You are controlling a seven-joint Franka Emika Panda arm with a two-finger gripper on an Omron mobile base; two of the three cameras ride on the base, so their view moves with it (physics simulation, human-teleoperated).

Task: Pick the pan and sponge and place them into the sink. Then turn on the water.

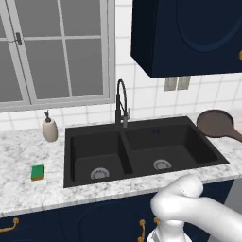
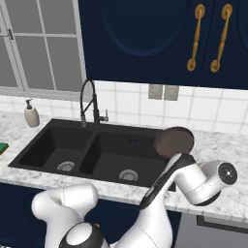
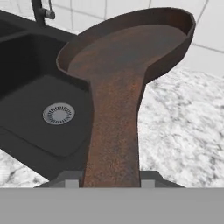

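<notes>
The gripper [image 3: 111, 181] is closed on the long handle of the pan [image 3: 127, 52]. The pan is lifted and tilted, at the right edge of the sink [image 1: 142, 149], partly over the right basin. The sponge [image 1: 38, 172] lies on the counter [image 1: 28, 189] left of the sink, near the soap bottle [image 1: 49, 127]. The faucet [image 1: 121, 101] stands behind the sink.

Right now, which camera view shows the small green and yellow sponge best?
The left base view shows it best: the small green-topped, yellow-layered sponge lies whole on the white marble counter, left of the matte black double-basin sink. In the right base view, a sliver of it sits at the left edge.
</notes>
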